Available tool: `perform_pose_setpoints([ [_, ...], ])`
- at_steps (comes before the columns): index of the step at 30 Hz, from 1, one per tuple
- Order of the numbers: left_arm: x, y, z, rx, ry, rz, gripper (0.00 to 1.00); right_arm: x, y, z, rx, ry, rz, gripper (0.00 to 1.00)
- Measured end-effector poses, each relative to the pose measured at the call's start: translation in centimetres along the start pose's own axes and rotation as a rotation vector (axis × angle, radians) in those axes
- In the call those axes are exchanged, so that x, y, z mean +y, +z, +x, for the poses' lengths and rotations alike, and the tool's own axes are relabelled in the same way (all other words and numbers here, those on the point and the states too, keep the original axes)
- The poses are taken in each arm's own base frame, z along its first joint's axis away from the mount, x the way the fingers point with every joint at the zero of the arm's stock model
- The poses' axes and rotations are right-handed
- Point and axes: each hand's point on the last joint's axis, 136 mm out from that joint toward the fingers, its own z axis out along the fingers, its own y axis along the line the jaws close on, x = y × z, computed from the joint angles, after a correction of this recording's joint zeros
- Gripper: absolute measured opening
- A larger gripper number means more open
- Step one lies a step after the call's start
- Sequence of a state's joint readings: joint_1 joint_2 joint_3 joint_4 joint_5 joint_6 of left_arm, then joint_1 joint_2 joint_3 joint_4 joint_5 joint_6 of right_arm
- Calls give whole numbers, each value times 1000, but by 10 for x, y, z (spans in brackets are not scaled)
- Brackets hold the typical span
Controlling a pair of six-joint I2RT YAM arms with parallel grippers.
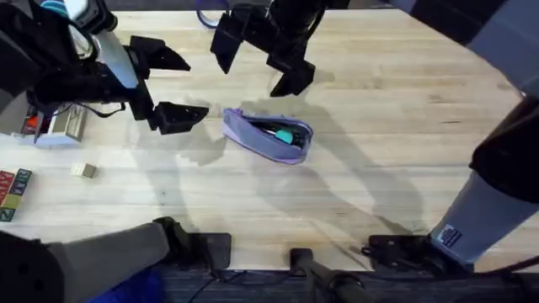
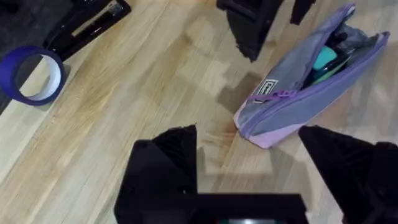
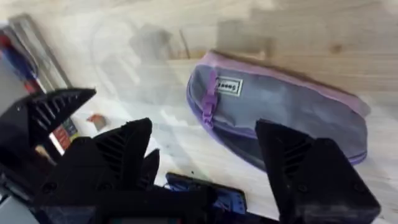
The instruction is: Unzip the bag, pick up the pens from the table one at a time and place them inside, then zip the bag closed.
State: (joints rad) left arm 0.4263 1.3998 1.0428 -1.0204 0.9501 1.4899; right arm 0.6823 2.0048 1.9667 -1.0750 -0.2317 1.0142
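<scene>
Left end effector (image 1: pixel 173 87) wide, empty | right end effector (image 1: pixel 257 59) wide, empty | pencil pouch (image 1: pixel 268 135) on worktop (image 1: pixel 379 151) just in front of right end effector, unzipped, teal pen (image 1: pixel 285 135) inside | step: zip closed; pin pouch end, pull purple zipper tab (image 3: pixel 208 103) straight along seam.

Bag (image 1: pixel 268 135): contents mostly hidden inside the open zipper; a teal object (image 2: pixel 324 60) and a dark one beside it show in part, identity unclear. Blue tape roll (image 2: pixel 31 74): cut by the left wrist view's edge. Items at the counter's (image 1: pixel 337 194) far-left overhead edge (image 1: pixel 15 194): cropped, indistinct.
</scene>
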Motion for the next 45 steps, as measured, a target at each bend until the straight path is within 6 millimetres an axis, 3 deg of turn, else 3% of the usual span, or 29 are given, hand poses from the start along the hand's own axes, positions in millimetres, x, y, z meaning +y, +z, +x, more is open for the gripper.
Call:
perform_pose_setpoints([
  [5,0,0,0,0,0,0,994,-1,2,-4,-20,12,9,996],
  [13,0,0,0,0,0,0,993,-5,24,-5,-6,33,43,996],
  [19,0,0,0,0,0,0,993,2,42,0,7,10,40,996],
  [30,0,0,0,0,0,0,993,7,49,11,22,-6,46,995],
  [38,0,0,0,0,0,0,993,1,76,22,58,-16,95,993],
  [45,0,0,0,0,0,0,993,2,77,24,61,-21,97,972],
])
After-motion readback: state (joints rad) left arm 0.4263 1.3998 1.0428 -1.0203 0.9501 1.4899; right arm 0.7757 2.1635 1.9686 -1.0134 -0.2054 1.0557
